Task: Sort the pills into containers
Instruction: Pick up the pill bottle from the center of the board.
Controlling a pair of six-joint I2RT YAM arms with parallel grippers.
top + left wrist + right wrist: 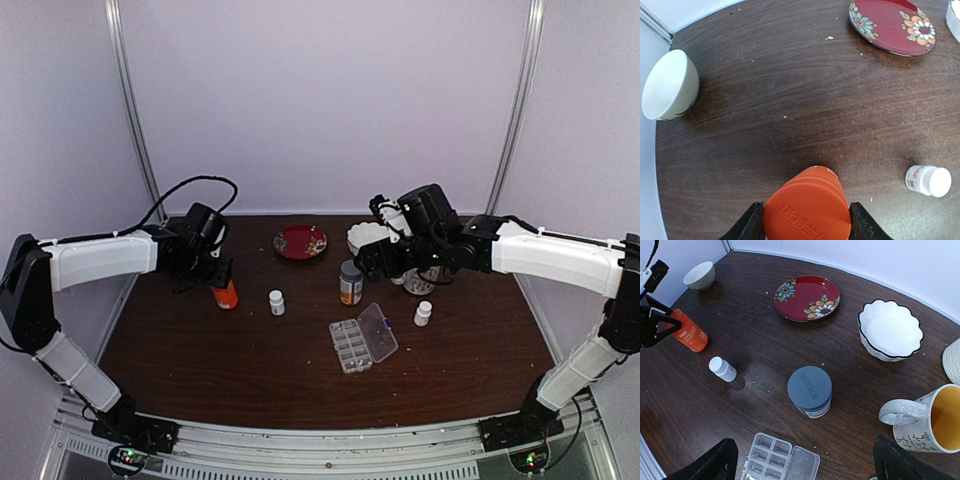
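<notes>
status: left jaws flank orange bottle (807, 210), grip unclear; right jaws spread, empty

We see a dark brown wood-grain table (200, 370) with square far corners, boxed in by 3 plain pale walls (320, 100) that carry a faint lilac cast. 2 slim metal posts (135, 130) rise at the back, where the wall panels meet. A silver aluminium rail (330, 440) runs along the table's near edge. The light is soft and even, and we find only faint shadows on the tabletop.
</notes>
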